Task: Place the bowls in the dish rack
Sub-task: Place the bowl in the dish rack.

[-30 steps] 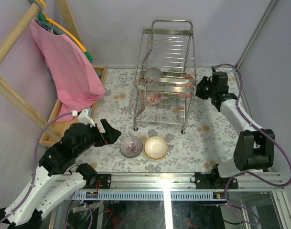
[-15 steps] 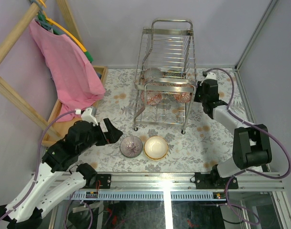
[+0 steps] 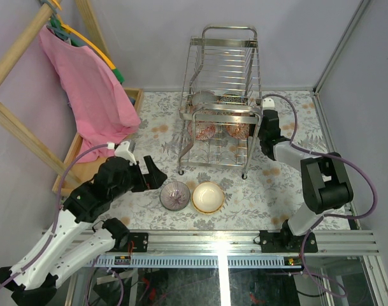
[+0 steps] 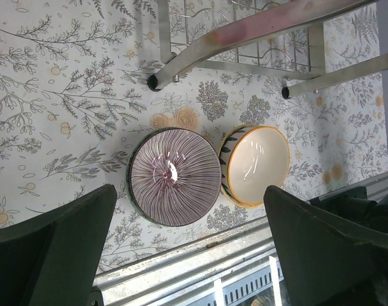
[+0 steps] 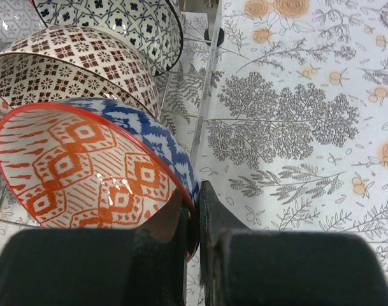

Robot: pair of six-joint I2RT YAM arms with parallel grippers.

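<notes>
Right wrist view: the lower rim of the orange-patterned bowl is hidden behind the right end effector; the navy-patterned bowl is cut off by the top edge. Left wrist view: the dish rack is cropped above its feet. Top view: the patterns of the bowls in the dish rack are too small to tell.

the dish rack stands at the far middle of the table; just near of it the left bowl and the right bowl sit side by side on the table. the left gripper hangs just left of the left bowl, apart from it. the right gripper, at the rack's right side, pinches the rim of the held bowl, on edge in the rack beside four more bowls. a wooden tray lies at the left edge under a hanging cloth.
</notes>
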